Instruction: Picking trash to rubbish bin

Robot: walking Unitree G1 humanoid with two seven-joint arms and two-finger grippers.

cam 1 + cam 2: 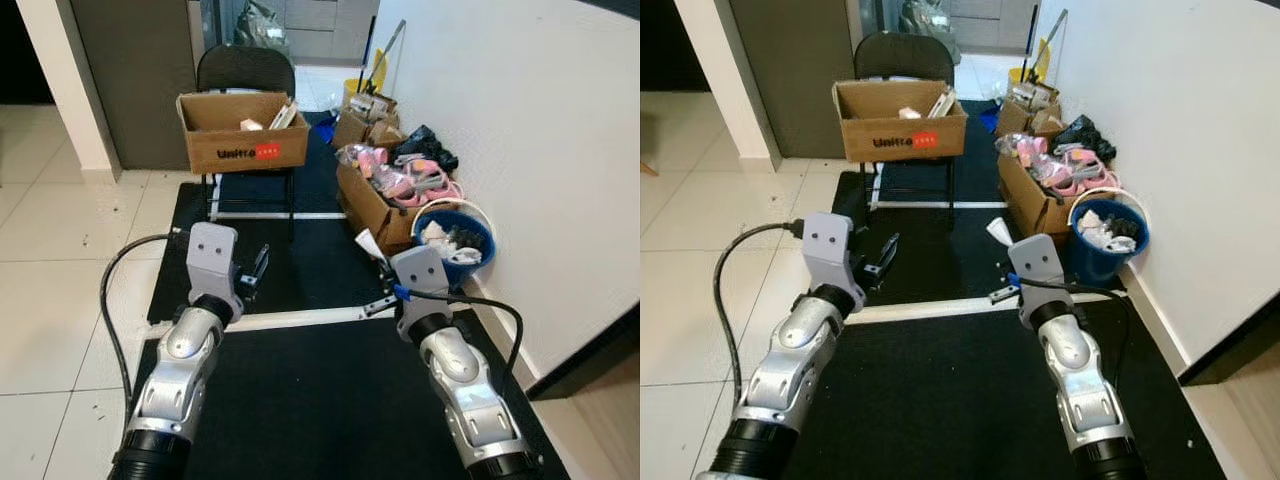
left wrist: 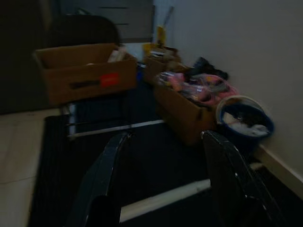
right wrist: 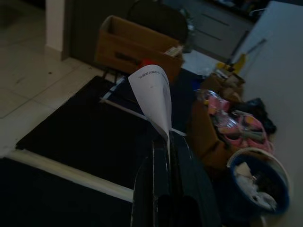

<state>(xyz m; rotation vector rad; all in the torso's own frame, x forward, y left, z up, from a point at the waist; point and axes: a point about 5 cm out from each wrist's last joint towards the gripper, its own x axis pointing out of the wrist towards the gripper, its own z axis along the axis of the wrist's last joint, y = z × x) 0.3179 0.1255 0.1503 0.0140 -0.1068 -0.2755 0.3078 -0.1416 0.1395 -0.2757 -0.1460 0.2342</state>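
Observation:
A white scrap of paper (image 3: 154, 97) stands up from between the fingers of my right gripper (image 3: 168, 142), which is shut on it; it also pokes out by my right gripper (image 1: 378, 258) in the left eye view as the paper (image 1: 368, 243). A blue rubbish bin (image 1: 456, 238) with white trash inside stands against the wall, just right of and beyond that gripper. My left gripper (image 1: 258, 268) is open above the black mat, its two fingers (image 2: 106, 165) apart with nothing between them.
A cardboard box (image 1: 243, 128) rests on a black chair (image 1: 245, 72) straight ahead. Another cardboard box (image 1: 375, 195) of pink items sits beside the bin, with more clutter (image 1: 368, 118) along the white wall. Black mats (image 1: 300, 400) cover the floor; tiles lie to the left.

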